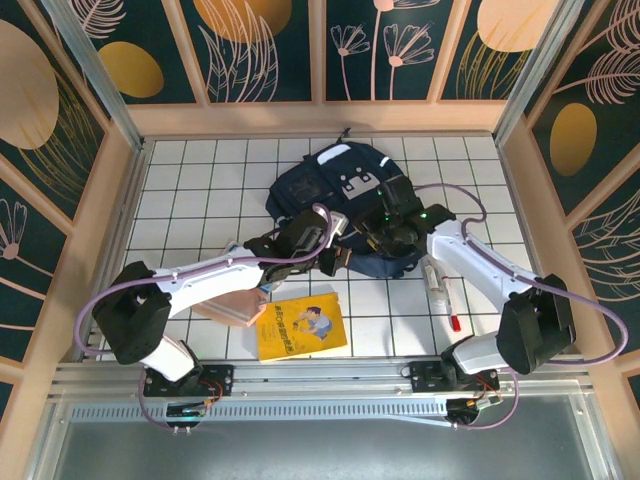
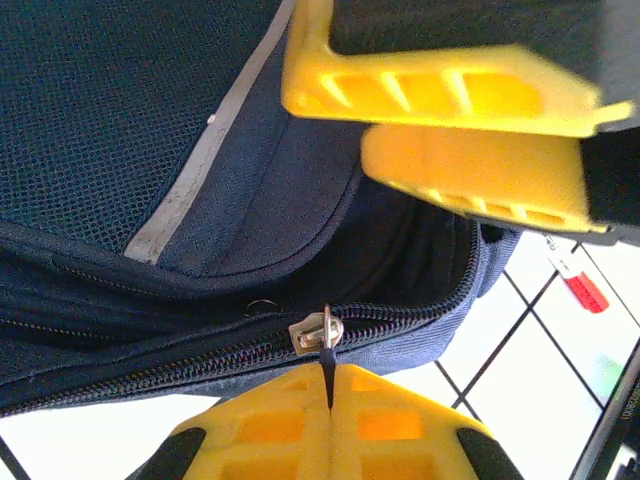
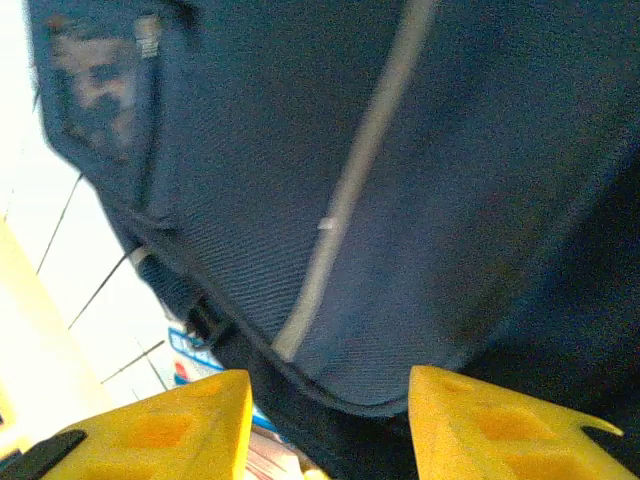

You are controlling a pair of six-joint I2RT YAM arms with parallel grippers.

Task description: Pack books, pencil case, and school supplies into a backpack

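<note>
1. Left gripper (image 2: pixel 330 385): fingers pressed together on the dark zipper pull (image 2: pixel 328 352) of the backpack (image 2: pixel 120 120). The metal slider sits just beyond the fingertips.
2. Right gripper (image 3: pixel 328 385): jaws apart at the backpack's near edge (a pale stripe runs up the fabric beyond). The blurred view suggests the cloth is not pinched, but contact cannot be confirmed.
3. Backpack: lying on the white tiled table (image 1: pixel 190 200), with both grippers at its near side.
4. Yellow book (image 1: pixel 302 327): flat on the table, nearer the arm bases and apart from the backpack. A peach pouch (image 1: pixel 235 305) lies just beside it.
5. Whitish stick (image 1: pixel 433 275) and red pen (image 1: pixel 453 318): on the table beside the right arm, outside the backpack.
</note>
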